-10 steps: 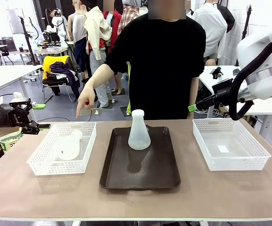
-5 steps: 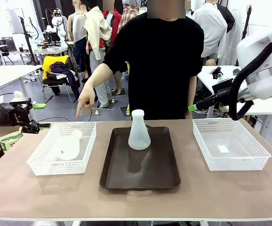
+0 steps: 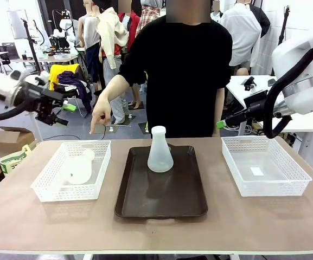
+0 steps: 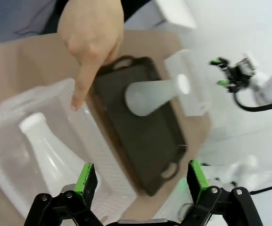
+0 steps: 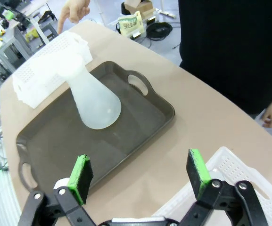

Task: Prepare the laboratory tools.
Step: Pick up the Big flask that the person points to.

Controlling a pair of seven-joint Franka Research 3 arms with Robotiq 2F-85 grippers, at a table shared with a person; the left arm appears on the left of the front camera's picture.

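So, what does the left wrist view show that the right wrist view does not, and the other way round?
Left wrist view: the tipped flask inside the left basket. Right wrist view: the person's lowered hand and a box on the floor. Both: the left basket, the dark tray, the upright flask standing on it, and the pointing hand.

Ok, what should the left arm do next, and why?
Probably lower the open left pincer toward the translucent white conical flask lying on its side in the left white mesh basket. The person's hand points a finger down at that basket, and the pincer hangs above it, empty. The second conical flask stands upright on the dark brown tray.
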